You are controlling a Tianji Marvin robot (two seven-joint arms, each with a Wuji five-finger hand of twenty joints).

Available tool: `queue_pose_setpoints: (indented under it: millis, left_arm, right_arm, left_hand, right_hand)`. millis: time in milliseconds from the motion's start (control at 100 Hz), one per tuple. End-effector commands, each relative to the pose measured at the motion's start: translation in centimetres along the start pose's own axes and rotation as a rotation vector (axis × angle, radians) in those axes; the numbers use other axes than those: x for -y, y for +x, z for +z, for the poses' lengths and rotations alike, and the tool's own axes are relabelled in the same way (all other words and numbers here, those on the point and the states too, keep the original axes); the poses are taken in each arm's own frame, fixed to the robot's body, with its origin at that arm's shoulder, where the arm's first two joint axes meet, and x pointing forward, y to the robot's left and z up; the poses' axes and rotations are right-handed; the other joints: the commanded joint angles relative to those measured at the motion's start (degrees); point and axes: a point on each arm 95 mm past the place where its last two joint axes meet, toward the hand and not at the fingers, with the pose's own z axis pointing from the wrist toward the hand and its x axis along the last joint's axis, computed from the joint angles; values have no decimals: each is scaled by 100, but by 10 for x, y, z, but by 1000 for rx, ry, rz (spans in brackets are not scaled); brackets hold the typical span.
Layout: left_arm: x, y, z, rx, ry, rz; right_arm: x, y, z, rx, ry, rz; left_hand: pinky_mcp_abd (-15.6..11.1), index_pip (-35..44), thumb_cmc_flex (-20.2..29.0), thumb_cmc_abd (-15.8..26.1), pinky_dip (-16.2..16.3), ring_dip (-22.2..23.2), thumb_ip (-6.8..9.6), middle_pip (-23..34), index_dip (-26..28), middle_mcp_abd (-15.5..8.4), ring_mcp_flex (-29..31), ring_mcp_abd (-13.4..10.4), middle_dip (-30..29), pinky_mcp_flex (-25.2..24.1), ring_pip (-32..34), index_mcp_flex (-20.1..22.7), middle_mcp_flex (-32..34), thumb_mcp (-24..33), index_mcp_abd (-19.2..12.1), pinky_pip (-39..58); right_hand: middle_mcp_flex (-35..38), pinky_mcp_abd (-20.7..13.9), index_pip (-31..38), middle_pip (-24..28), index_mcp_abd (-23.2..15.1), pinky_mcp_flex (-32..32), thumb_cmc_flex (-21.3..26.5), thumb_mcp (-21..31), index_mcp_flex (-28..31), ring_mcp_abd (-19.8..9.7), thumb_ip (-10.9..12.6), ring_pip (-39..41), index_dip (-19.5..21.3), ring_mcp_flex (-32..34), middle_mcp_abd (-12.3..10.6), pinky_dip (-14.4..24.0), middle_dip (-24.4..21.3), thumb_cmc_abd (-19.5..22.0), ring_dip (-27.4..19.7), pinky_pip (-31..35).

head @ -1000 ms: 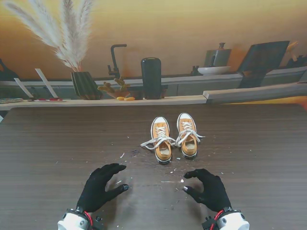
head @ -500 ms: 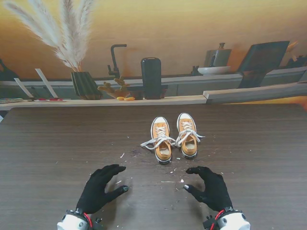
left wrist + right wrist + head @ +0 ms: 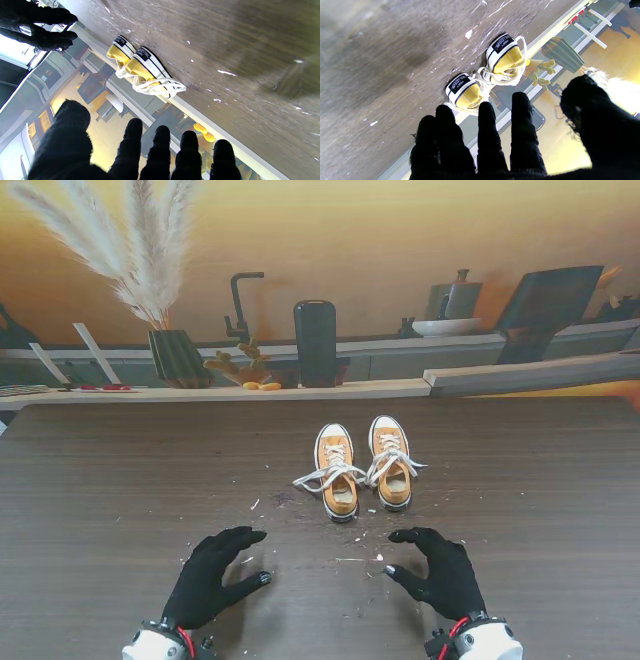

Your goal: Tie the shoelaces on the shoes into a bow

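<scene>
Shoes, a small yellow-orange pair with white toe caps and soles, standing side by side just beyond the middle of the dark wood-grain bench, toes toward the far edge, heels toward the near edge. White shoelaces lying loose and untied, spilling off the left shoe onto the bench top and looping across the tongue of the right shoe. Black heel patches with white lettering seen in the right wrist view, shoes well apart from the fingertips. Left robot hand, black-gloved, close to the near edge, left of the shoes, palm down, fingers spread, holding nothing. Right robot hand, also black-gloved, close to the near edge, right of the shoes, fingers curved and apart, likewise holding nothing. Small white specks scattered on the bench between the two hands and the shoes. Beyond the far edge, a striped vase of pale feathery plumes toward the far left corner and a tall black cylinder near the middle.
</scene>
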Motion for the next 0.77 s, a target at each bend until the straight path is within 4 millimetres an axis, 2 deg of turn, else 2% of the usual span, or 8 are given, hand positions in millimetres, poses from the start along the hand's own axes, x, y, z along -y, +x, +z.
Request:
queue_pose_setpoints:
  millis: [0, 520, 760]
  left_arm:
    - [-3, 2, -4, -6, -18, 4]
    - [0, 4, -1, 5, 4, 11]
    - [-1, 2, 1, 4, -9, 7]
  right_arm:
    - [1, 2, -2, -8, 13, 0]
    - [-8, -7, -1, 16, 10, 15]
    - [-6, -6, 0, 18, 18, 6]
  left_hand:
    - [87, -66, 54, 173, 104, -176, 66, -85, -125, 17, -215, -61, -127, -35, -133, -59, -122, 107, 65, -144]
    - [92, -58, 60, 172, 136, -180, 68, -91, -119, 21, -227, -61, -130, -48, -144, -44, -122, 107, 59, -184]
    - [90, -58, 60, 176, 144, -184, 68, -95, -118, 26, -235, -73, -131, -57, -149, -45, -129, 107, 62, -195]
  right_hand:
    - [-137, -356, 37, -129, -138, -64, -203, -243, -125, -25, 175, -136, -131, -160, -169, -72, -91, 87, -117, -53]
    - [-96, -382, 52, -146, -137, -55, -190, -242, -117, -18, 183, -111, -199, -166, -156, -77, -97, 99, -104, -63]
    - [-92, -392, 65, -139, -137, -33, -195, -236, -109, -38, 183, -115, -210, -168, -159, -75, -92, 100, -111, -58]
